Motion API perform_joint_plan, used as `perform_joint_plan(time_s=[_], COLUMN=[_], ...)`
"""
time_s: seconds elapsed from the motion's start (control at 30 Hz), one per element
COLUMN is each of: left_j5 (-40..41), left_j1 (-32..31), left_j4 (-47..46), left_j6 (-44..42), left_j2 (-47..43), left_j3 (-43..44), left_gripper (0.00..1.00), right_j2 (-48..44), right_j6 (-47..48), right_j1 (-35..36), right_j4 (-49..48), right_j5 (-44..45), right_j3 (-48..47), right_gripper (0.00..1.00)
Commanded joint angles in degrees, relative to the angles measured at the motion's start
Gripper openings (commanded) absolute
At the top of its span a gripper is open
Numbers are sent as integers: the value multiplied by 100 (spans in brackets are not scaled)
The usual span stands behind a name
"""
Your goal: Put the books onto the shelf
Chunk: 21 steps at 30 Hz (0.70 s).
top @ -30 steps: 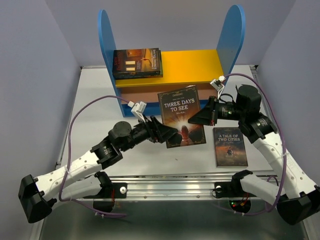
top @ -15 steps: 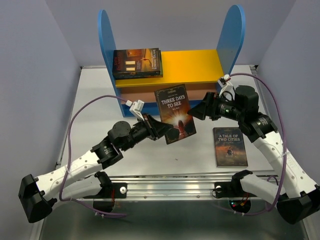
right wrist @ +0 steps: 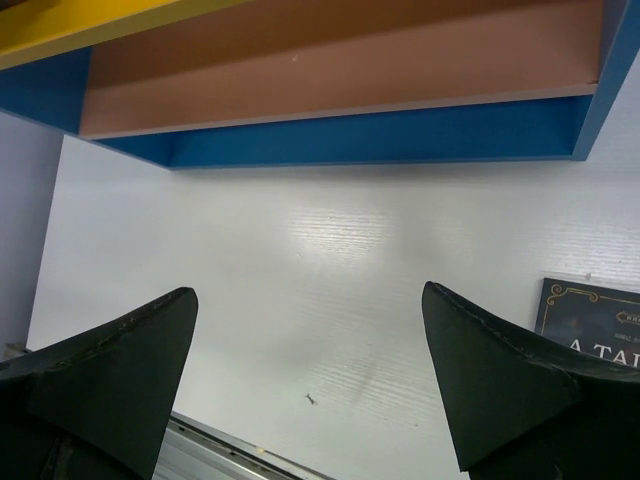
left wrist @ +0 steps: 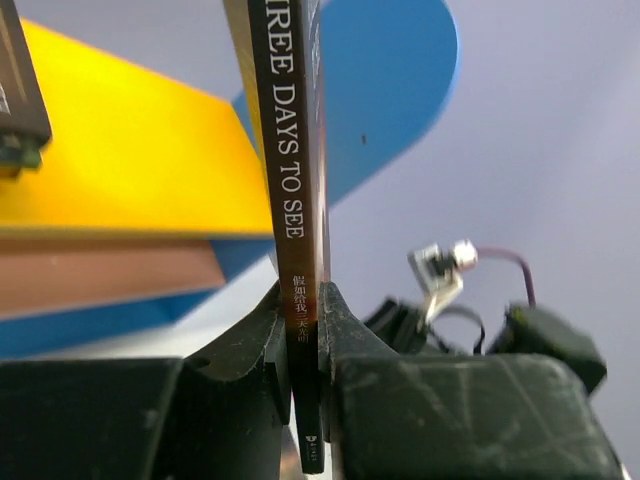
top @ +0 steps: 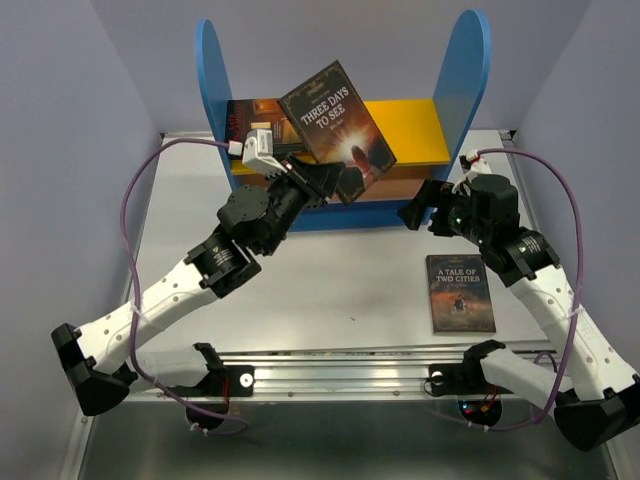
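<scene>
One book, Three Days to See (top: 336,115), was clamped by its spine edge in your left gripper (left wrist: 303,325), with the jaws pinching the lower end. You held it tilted and raised in front of the shelf (top: 468,75); from overhead it overlapped the yellow top board (top: 410,125). A dark stack of books (top: 252,125) lay flat on that board, against the shelf's left side panel. Your right gripper (right wrist: 308,300) hung wide open and empty just before the right end of the shelf's base. A Tale of Two Cities (top: 460,292) lay flat on the table (top: 330,290) in front of the shelf's right end, apart from it.
</scene>
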<state>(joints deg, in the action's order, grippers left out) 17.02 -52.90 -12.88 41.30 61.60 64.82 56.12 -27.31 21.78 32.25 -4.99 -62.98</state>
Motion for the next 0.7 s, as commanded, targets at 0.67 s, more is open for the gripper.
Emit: perform_joint_plan(time_s=[0.67], left_j5=[3519], left_j1=[1177], left_j4=[1903], left_j6=[2716], left_j2=[2022], left_j3=[2553], left_gripper=[0], right_j2=[382], right_j6=[191], right_j1=[19], right_j4=[-61], right_j5=[-195], right_j3=[-478], right_gripper=[100])
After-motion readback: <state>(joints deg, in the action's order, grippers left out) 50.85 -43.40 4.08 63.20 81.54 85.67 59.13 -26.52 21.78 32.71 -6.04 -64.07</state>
